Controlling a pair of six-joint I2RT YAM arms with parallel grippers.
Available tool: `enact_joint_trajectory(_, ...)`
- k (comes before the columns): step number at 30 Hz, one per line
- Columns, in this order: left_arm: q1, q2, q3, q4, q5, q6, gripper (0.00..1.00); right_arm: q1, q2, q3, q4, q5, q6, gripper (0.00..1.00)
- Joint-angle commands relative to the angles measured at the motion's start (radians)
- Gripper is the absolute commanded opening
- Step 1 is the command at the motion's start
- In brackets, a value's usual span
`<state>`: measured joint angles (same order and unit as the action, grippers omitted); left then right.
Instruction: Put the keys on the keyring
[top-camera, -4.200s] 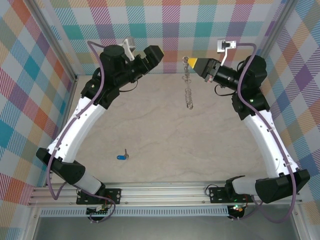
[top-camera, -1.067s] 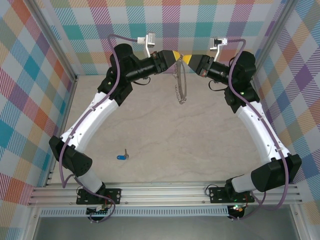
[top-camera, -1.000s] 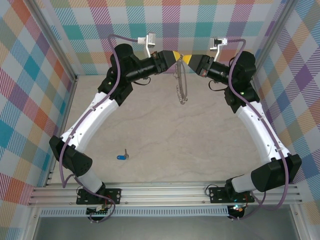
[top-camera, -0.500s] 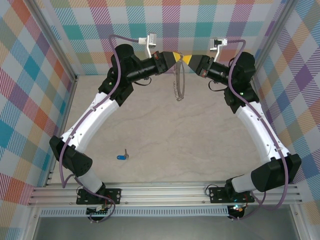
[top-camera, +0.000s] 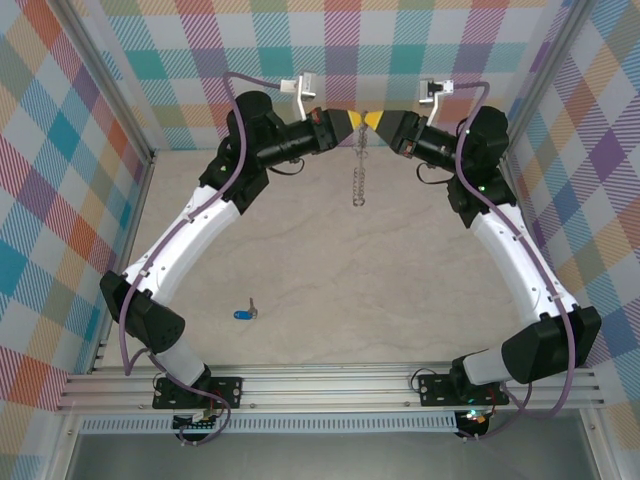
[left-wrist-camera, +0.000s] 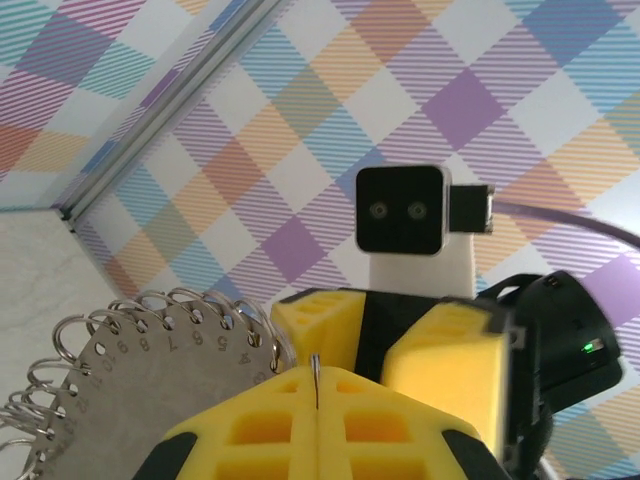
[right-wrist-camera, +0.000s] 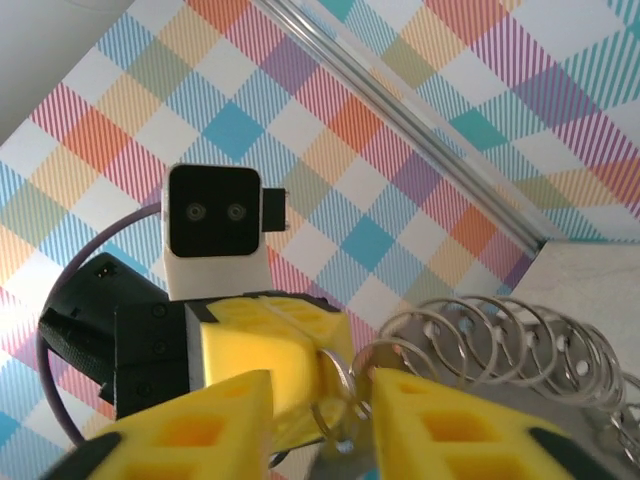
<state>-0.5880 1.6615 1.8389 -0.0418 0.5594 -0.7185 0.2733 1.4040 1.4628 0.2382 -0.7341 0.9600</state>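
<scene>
The keyring (top-camera: 357, 175), a numbered grey metal disc carrying several wire loops, hangs high over the far middle of the table. My left gripper (top-camera: 352, 122) is shut on one thin loop of it, and the wire shows between the yellow pads (left-wrist-camera: 315, 375), with the disc (left-wrist-camera: 150, 370) to their left. My right gripper (top-camera: 376, 121) faces it nose to nose. Its jaws stand apart (right-wrist-camera: 322, 385) around the loops (right-wrist-camera: 480, 340) without pinching them. The tiny blue-headed key (top-camera: 243, 313) lies alone on the table near the front left.
The beige table (top-camera: 330, 270) is walled by checked panels with metal frame posts (top-camera: 120, 100) on the left, back and right. Both arms arch up from their bases at the near rail (top-camera: 330, 385).
The left gripper has shifted a little to the right against the right gripper. The hanging keyring has turned from a wider loop shape to a narrow edge-on strip. The key has not moved.
</scene>
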Motion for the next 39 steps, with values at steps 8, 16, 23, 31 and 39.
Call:
enact_joint_trajectory(8,-0.007,-0.004,0.081,-0.199,0.050,0.283,0.00,-0.130,-0.061,-0.026,-0.061,-0.103,-0.033,0.49)
enact_joint_trajectory(16,-0.006,0.020,0.131,-0.282,0.128,0.434,0.00,-0.131,-0.018,-0.003,-0.041,-0.309,-0.025,0.46)
enact_joint_trajectory(23,-0.006,0.059,0.182,-0.296,0.167,0.443,0.00,-0.116,-0.017,-0.026,-0.037,-0.349,-0.011,0.44)
enact_joint_trajectory(31,-0.006,0.080,0.196,-0.309,0.184,0.448,0.00,-0.107,-0.027,-0.077,-0.043,-0.324,-0.015,0.43)
enact_joint_trajectory(39,-0.004,0.102,0.229,-0.323,0.205,0.442,0.00,-0.103,-0.024,-0.082,-0.060,-0.327,-0.027,0.42)
